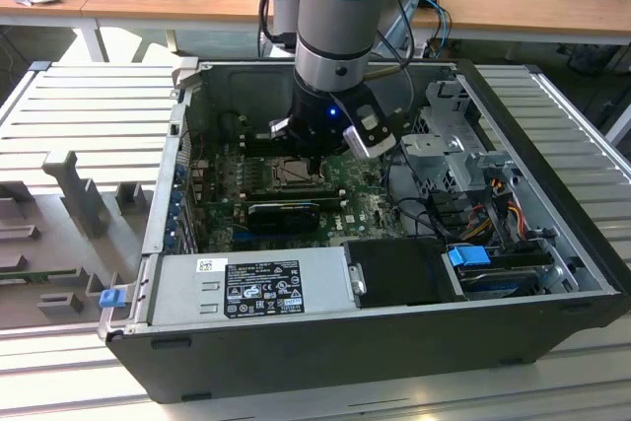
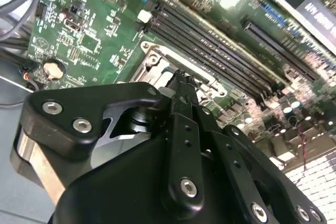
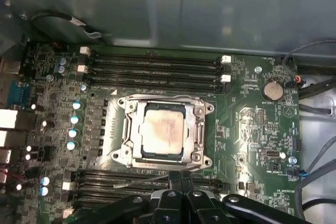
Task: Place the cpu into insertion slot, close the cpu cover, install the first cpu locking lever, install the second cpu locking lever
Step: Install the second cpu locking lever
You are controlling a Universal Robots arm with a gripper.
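In the exterior view my claw hangs inside the open case, just over the insertion slot. In the first wrist view the cpu sits in the slot under the closed cpu cover; my fingers look pressed together, empty. I judge a lever needs slow, square pressure.
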